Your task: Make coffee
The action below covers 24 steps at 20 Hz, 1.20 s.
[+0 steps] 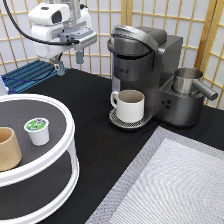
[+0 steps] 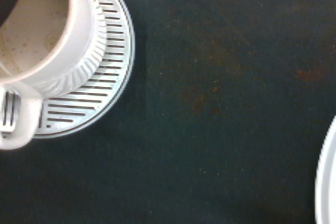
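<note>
Paper-screen backdrop, black worktop (image 1: 95,130) with a grey woven mat at the exterior view's bottom right. Exterior view: the tool (image 1: 69,62) hangs high at the top left, fingers spread apart, nothing between them. The coffee, a small white tapered plastic pod with green-and-black foil top (image 1: 37,130), stands upright on the upper shelf of a white round two-tier tray (image 1: 67,150), below the tool and slightly toward the view's left, well apart from it. A tan handleless cup (image 1: 8,148) sits beside the pod. A white handled mug (image 1: 129,105) rests on the drip plate of the grey coffee machine (image 1: 147,65), lid open. Wrist view: the mug (image 2: 37,45) on the slotted drip plate (image 2: 94,95), bare worktop, tray rim (image 2: 328,175); pod not seen.
</note>
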Available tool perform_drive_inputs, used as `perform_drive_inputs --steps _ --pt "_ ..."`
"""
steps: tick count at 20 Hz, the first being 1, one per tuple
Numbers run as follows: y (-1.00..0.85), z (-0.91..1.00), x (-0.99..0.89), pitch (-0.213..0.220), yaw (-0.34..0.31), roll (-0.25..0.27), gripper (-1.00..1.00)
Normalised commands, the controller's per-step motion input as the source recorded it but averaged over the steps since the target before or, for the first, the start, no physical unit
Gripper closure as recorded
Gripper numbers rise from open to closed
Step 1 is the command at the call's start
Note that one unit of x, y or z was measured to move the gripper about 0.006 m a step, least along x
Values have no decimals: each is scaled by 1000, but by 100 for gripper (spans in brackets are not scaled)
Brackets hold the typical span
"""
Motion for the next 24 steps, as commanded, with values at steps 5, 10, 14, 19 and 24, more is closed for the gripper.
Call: perform_drive_inputs --steps 5,10,14,19,24 --pt "0 5 80 20 0 0 -100" --pt "16 151 344 40 -10 0 -100" --pt "52 671 926 121 0 11 -100" --pt "36 742 1000 134 0 8 -100" --pt "1 728 969 201 0 80 -100"
